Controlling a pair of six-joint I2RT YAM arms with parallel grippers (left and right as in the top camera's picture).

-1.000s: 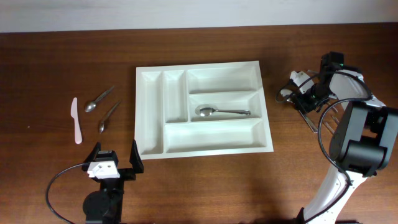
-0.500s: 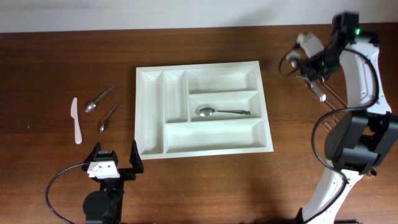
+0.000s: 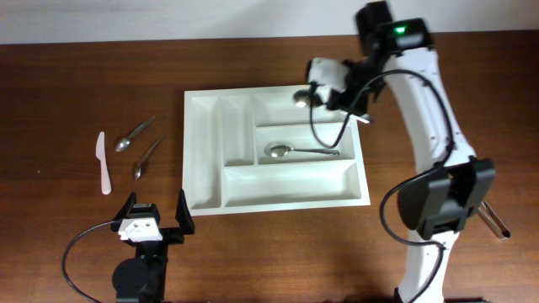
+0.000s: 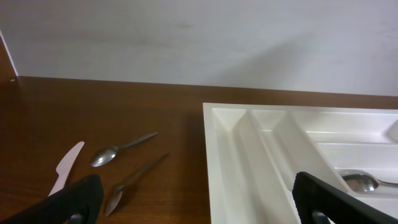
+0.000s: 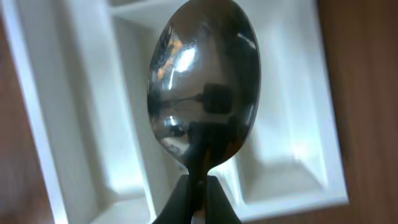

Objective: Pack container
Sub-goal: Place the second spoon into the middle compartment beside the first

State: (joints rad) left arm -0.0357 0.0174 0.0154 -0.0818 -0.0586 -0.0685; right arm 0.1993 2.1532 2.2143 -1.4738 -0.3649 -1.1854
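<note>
Container [image 3: 286,187] lay flat at mid-table, one spoon [image 3: 299,151] in its middle long compartment. I judged it light, stiff, slick plastic, apt to slide if nudged; the rim would be the place to hold, though it needed no moving. Right gripper [image 3: 324,93] was clamped on a second spoon [image 5: 205,81], bowl above the top compartment. Left gripper [image 3: 157,210] sat spread wide, empty, by the near edge. Two loose spoons [image 3: 135,135] and a white knife [image 3: 103,164] lay to the left on the dark wood table [image 3: 67,84]; pale wall [image 4: 199,37] behind.
</note>
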